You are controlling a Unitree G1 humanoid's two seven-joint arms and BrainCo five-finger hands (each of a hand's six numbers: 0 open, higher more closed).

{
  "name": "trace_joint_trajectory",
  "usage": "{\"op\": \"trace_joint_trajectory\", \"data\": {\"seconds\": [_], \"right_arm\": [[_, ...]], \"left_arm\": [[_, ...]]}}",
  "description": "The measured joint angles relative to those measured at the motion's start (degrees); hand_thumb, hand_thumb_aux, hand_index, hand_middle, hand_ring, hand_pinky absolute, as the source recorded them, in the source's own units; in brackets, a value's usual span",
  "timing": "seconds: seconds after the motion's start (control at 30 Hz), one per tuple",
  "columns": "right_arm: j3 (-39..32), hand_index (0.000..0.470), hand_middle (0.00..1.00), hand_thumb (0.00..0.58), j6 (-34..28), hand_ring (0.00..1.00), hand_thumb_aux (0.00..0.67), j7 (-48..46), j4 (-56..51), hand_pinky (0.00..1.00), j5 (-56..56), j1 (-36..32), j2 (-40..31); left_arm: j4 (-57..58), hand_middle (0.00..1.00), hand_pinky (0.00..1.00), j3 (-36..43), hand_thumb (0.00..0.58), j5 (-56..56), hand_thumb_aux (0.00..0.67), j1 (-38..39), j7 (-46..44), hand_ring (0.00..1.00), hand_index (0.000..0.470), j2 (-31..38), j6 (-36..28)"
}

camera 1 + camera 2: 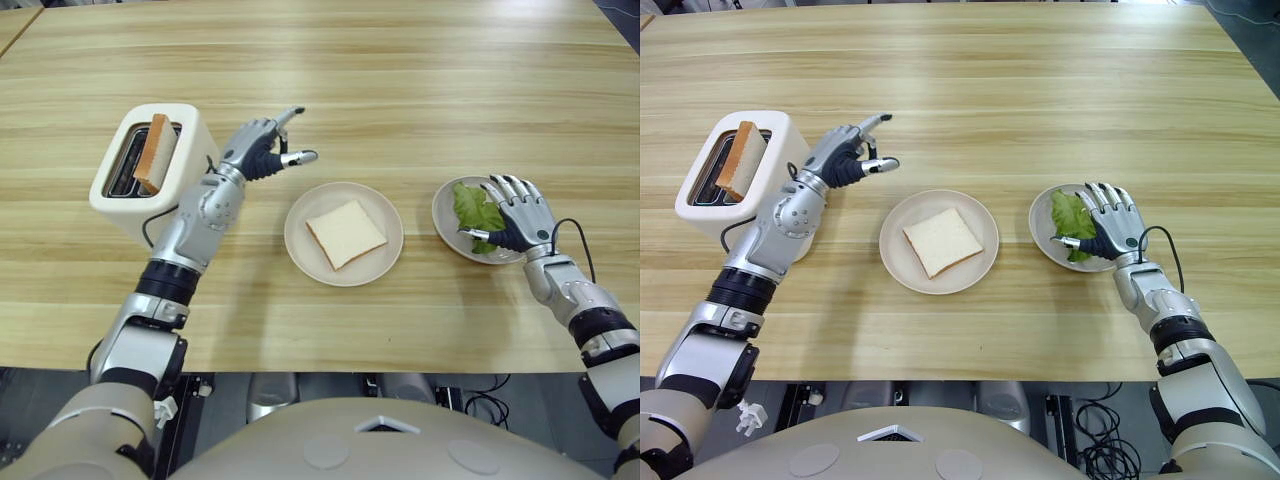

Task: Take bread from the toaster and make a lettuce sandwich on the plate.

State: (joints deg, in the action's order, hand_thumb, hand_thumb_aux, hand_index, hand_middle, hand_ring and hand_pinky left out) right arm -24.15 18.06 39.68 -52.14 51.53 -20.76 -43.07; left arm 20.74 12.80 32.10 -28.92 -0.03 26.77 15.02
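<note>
Toaster: cream-white, two slots, upright on left side of wooden table.

Bread slice: standing in slot nearer plate, browned crust, upper part sticking well out, leaning slightly.

Plate: round, beige, mid-table near front edge, right of toaster, apart from it.

Second bread slice: white, lying flat at plate's centre, corners turned diagonally.

Lettuce: green crinkled leaf, lying in smaller beige dish, right of plate, not touching it.

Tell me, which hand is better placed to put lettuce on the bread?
Right. The right hand sits over the lettuce in its dish, beside the plate holding a bread slice; the left hand hangs empty by the toaster.
</note>
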Motion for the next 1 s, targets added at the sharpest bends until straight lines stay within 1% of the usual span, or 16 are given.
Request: {"op": "trace_joint_trajectory", "data": {"seconds": [0.03,0.07,0.1,0.13,0.17,0.23,0.43,0.47,0.5,0.53,0.73,0.77,0.8,1.0], "right_arm": [[-0.2,0.069,0.00,0.160,-0.2,0.00,0.100,-0.2,0.1,0.00,0.0,0.2,0.0],[-0.4,0.099,0.00,0.223,-0.5,0.00,0.145,-0.6,0.2,0.00,0.0,0.3,0.0],[-0.5,0.119,0.00,0.261,-0.7,0.00,0.173,-0.9,0.3,0.00,0.0,0.3,0.0],[-0.8,0.170,0.00,0.349,-1.1,0.00,0.247,-1.4,0.1,0.00,0.0,0.4,0.0],[-1.0,0.231,0.00,0.436,-1.4,0.00,0.336,-2.1,-0.3,0.00,-0.1,0.3,0.1],[-1.5,0.240,0.00,0.447,-1.8,0.00,0.349,-2.8,-1.3,0.00,-0.1,0.4,0.2],[-1.9,0.245,0.00,0.454,-1.8,0.00,0.357,-3.9,-1.7,0.00,-0.7,0.2,0.8],[-1.9,0.301,0.00,0.511,-1.8,0.00,0.439,-3.9,-2.1,0.00,-0.8,0.1,1.0],[-1.9,0.334,0.00,0.536,-1.7,0.00,0.486,-3.8,-2.2,0.00,-0.9,0.0,1.0],[-1.9,0.460,0.00,0.580,-1.7,0.00,0.670,-3.8,-2.3,0.00,-0.9,-0.1,1.1],[-1.7,0.460,0.00,0.580,-0.3,0.00,0.670,-0.9,-0.9,0.00,-1.0,-0.2,0.7],[-1.6,0.460,0.06,0.580,0.1,0.06,0.670,0.0,-0.2,0.06,-1.0,-0.3,0.4],[-1.5,0.460,1.00,0.580,0.5,1.00,0.670,0.9,0.5,1.00,-1.0,-0.5,0.0],[0.9,0.460,1.00,0.580,3.1,1.00,0.670,4.0,4.1,1.00,-2.4,-1.2,-0.6]], "left_arm": [[-0.3,1.00,1.00,-0.2,0.000,0.0,0.000,0.0,0.2,1.00,0.000,0.1,-0.2],[-0.8,1.00,1.00,-0.2,0.000,0.0,0.000,0.2,0.3,1.00,0.000,0.3,-0.2],[-1.3,1.00,1.00,-0.3,0.000,-0.1,0.000,0.2,0.4,1.00,0.000,0.5,-0.2],[-1.6,1.00,1.00,-0.6,0.000,-0.2,0.000,0.3,0.5,1.00,0.000,0.7,-0.2],[-1.8,1.00,1.00,-1.0,0.000,-0.5,0.000,0.4,0.5,1.00,0.000,0.8,-0.2],[-2.1,1.00,1.00,-1.6,0.000,-1.1,0.000,0.9,0.5,1.00,0.000,0.8,-0.2],[-2.2,1.00,1.00,-1.9,0.000,-1.3,0.000,2.3,0.6,1.00,0.000,0.5,-0.2],[-2.2,1.00,1.00,-1.9,0.000,-1.3,0.000,2.6,0.6,1.00,0.000,0.3,-0.2],[-2.2,1.00,1.00,-1.9,0.000,-1.3,0.000,2.8,0.7,1.00,0.000,0.2,-0.2],[-2.2,1.00,1.00,-1.9,0.000,-1.3,0.000,2.9,0.7,1.00,0.000,0.0,-0.1],[-2.0,1.00,1.00,-1.9,0.000,-1.2,0.000,3.3,1.4,1.00,0.000,-0.4,0.1],[-2.0,1.00,1.00,-1.9,0.000,-1.2,0.000,3.3,1.5,1.00,0.000,-0.5,0.3],[-1.9,1.00,1.00,-1.9,0.000,-1.2,0.000,3.4,1.6,1.00,0.000,-0.5,0.4],[-1.7,1.00,1.00,-2.1,0.000,-1.4,0.000,5.4,2.4,1.00,0.000,-0.6,0.9]]}}
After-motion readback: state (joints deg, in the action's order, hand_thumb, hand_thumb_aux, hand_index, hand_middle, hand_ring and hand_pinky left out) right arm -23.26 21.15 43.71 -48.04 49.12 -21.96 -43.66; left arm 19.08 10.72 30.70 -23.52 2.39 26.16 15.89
